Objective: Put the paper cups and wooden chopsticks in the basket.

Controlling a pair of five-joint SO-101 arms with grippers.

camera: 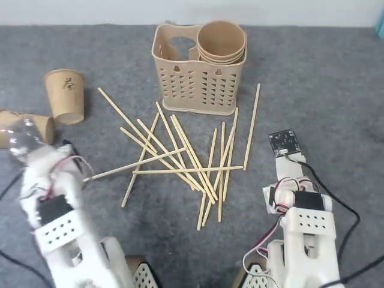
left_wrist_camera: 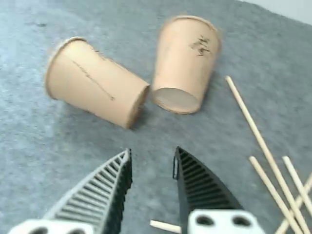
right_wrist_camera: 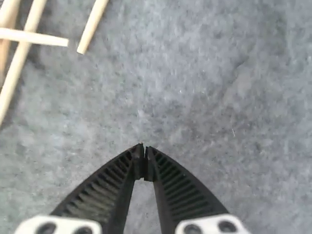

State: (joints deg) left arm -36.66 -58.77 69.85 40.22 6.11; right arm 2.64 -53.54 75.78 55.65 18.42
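Two loose cups: far cup [camera: 65,96] and side-lying cup [camera: 39,126], close together at the left of the table [camera: 324,78].
Basket [camera: 195,90]: far middle, holding a nested cup stack [camera: 222,41].
Chopsticks [camera: 186,170]: scattered crisscross just before the basket.
Left end effector [left_wrist_camera: 152,161]: fingers spread, empty, near the loose cups.
Right end effector [right_wrist_camera: 145,152]: fingers pressed together, empty, over bare table beside the chopsticks.

We took this for a robotics lab bench rather than a home: grey felt matting [camera: 312,78] lay all around the basket [camera: 195,90], two white plastic arms [camera: 60,228] [camera: 307,225] with bare wiring [camera: 282,201] stood on its near side, and a pale wall [camera: 180,11] ran behind it.
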